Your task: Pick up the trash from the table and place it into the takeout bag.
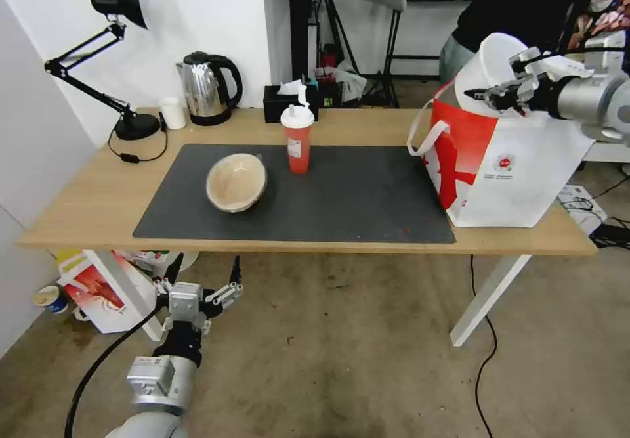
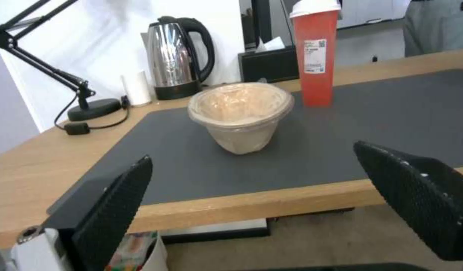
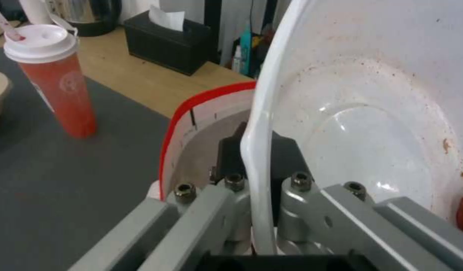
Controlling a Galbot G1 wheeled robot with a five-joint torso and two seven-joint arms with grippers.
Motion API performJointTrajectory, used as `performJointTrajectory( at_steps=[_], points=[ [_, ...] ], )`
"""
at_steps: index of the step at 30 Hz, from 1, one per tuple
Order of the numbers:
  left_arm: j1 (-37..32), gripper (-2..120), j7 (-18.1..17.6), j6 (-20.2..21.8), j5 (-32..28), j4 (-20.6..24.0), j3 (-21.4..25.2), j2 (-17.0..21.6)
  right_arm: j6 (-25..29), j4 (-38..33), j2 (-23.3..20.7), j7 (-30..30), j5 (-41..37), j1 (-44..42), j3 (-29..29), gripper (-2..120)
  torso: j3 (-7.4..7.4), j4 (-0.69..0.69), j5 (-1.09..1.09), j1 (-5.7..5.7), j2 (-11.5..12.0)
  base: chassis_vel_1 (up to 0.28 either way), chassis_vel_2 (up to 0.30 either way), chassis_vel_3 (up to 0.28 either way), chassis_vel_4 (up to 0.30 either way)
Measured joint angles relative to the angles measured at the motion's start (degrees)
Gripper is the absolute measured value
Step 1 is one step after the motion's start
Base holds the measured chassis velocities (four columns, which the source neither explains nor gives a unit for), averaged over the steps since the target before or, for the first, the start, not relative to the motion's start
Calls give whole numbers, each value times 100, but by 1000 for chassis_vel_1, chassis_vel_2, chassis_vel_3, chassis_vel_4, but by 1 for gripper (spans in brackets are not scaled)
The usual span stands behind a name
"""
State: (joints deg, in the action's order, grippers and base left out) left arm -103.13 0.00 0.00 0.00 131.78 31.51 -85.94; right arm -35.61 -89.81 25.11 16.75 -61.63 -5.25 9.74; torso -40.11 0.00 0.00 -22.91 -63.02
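Right gripper [image 1: 478, 92]: I read it as clamped on the rim of the white plastic bowl [image 1: 489, 64], one finger on each side of the wall; the right wrist view shows the rim [image 3: 254, 158] pinched between the two pads.
White plastic bowl: tipped on edge in my grip, mouth turned toward the gripper, held above the open top of the takeout bag [image 1: 525, 175]. Reddish residue and a red scrap at the inner wall [image 3: 462, 214].
Takeout bag: directly below the right gripper, standing at the table's [image 1: 85, 208] right end, partly on the dark grey mat [image 1: 354, 195]. Red-edged opening just under the bowl rim [image 3: 201, 101].
Left gripper [image 1: 203, 274]: fingers spread wide, holding nothing, low in front of the table's near edge, above the floor.
Beige bowl [image 1: 236, 182]: on the mat, straight ahead of the left gripper past the table edge, tilted; it lines up between the two black fingers [image 2: 116, 210] in my left wrist view.
Red drink cup [image 1: 298, 139]: upright, white lid, beyond the beige bowl and to its right, well apart from both grippers.
Background, far side of the table from the left gripper: desk lamp [image 1: 118, 64], kettle [image 1: 207, 87], small white cup [image 1: 172, 113], black tissue box [image 1: 289, 100].
Under the table: red-and-white lobster box [image 1: 105, 290], just left of the left gripper.
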Motion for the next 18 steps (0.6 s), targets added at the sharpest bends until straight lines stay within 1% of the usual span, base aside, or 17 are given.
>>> performJointTrajectory(
  at_steps=[11,13,14,17,18],
  points=[
    [0,100,0,0,0,0,0,0,-2,-83,-6,-15,-3,-57,-38,0,0,-1,0,-1,0,0,0,0,0],
    [0,100,0,0,0,0,0,0,-7,-96,-14,-19,-28,-49,-77,9,0,0,0,0,0,0,0,0,0],
    [0,100,0,0,0,0,0,0,-7,-96,-14,-19,-28,-49,-77,9,0,0,0,0,0,0,0,0,0],
    [0,100,0,0,0,0,0,0,-9,-147,-64,-47,-86,-17,-110,22,0,0,0,-1,0,0,0,0,0],
    [0,100,0,0,0,0,0,0,-9,-147,-64,-47,-86,-17,-110,22,0,0,0,-1,0,0,0,0,0]
  ],
)
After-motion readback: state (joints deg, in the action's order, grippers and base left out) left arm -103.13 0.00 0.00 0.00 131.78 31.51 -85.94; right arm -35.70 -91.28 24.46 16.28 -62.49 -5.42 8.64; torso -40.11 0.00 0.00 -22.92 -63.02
